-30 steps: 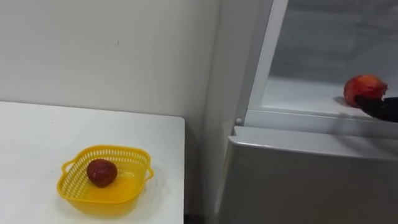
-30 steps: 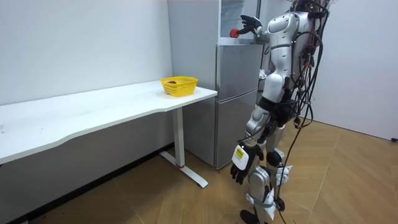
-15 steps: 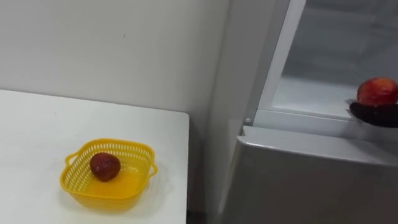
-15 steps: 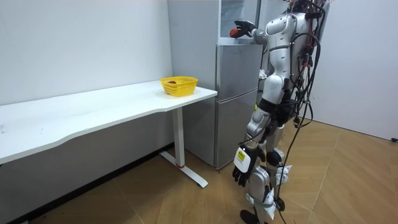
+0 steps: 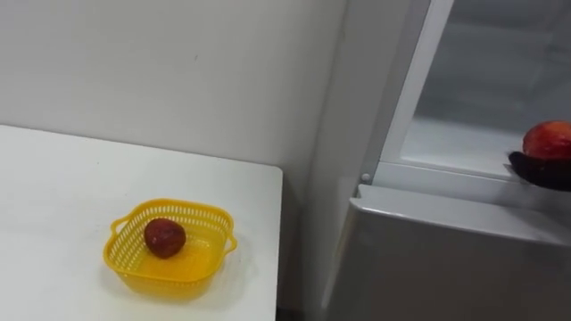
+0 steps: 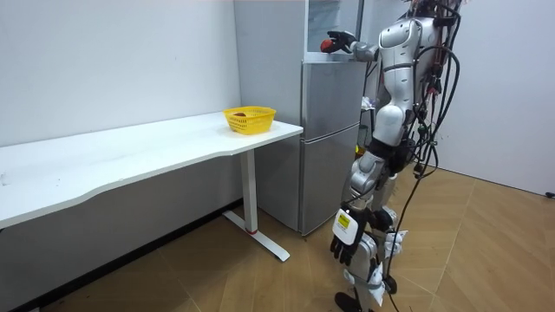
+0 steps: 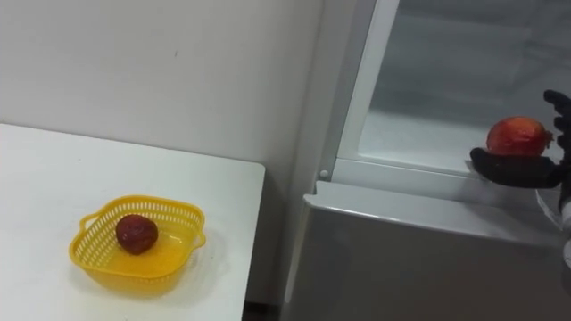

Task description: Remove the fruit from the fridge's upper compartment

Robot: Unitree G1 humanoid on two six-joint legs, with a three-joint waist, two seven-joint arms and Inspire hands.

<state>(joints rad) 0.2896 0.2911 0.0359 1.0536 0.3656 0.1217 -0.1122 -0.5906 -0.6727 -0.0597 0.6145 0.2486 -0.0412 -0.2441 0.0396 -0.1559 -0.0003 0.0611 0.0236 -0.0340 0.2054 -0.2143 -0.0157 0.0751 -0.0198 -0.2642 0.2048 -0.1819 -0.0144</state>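
Right eye view: your right hand (image 7: 519, 169) supports red fruit (image 7: 516, 135) at front edge of upper shelf (image 7: 412, 135); grip it firmly, then withdraw it level

The table (image 5: 53, 178) stands to the left of the fridge (image 5: 446, 259), just beside it, and a wall is behind both. The basket (image 5: 125, 260) stands on the table near its right end, and a fruit (image 5: 165, 237) lies in the basket. The upper compartment of the fridge is open, above the lower door. At its front edge, to the right, the apple (image 7: 516, 135) sits in the right robot hand (image 7: 517, 169), whose thumb is under it. In the room view the left robot hand (image 6: 345, 247) hangs low beside the leg.
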